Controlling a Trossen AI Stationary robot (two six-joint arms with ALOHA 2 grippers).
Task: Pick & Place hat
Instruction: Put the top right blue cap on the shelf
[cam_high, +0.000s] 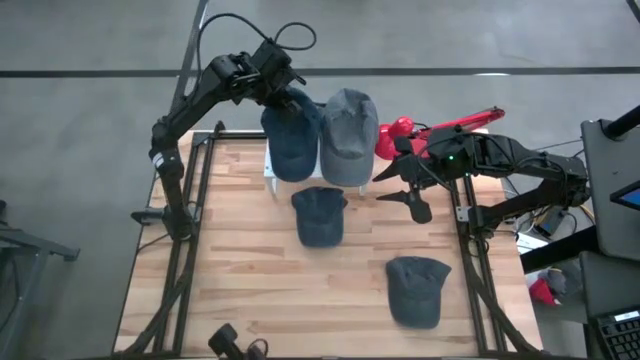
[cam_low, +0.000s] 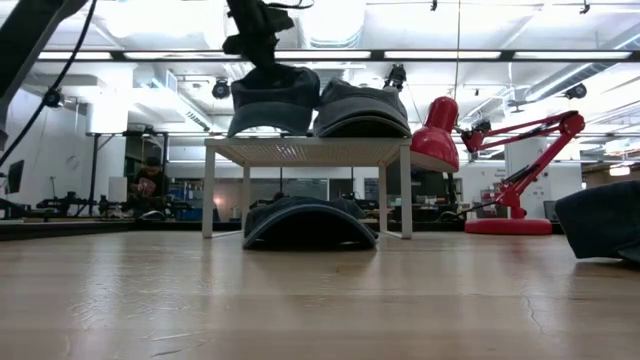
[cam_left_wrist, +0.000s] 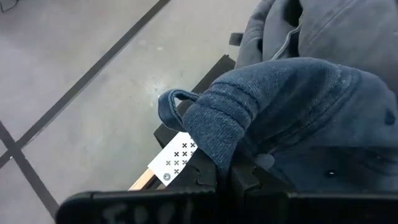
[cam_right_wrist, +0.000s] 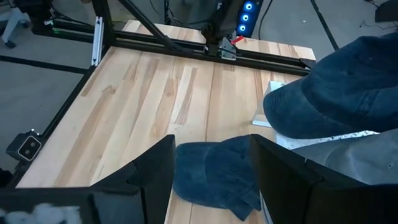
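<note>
Our left tool (cam_high: 283, 88) is clenched on the blue hat (cam_high: 291, 135), resting on the rack (cam_low: 306, 151) at twelve o'clock. We should settle it flat before releasing. Our right tool (cam_high: 408, 190) waits, released.

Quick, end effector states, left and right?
Left end effector: shut on blue hat on the rack.
Right end effector: open, empty.

A robotics lab or workshop: a wooden tabletop (cam_high: 250, 260) framed in black metal rails stands on a grey concrete floor (cam_high: 80, 120). Beyond it run fluorescent ceiling lights (cam_low: 500, 55), exposed ducts, cluttered workbenches (cam_low: 60, 215), a red desk lamp (cam_low: 505, 150) and a seated person (cam_low: 150, 185).
</note>
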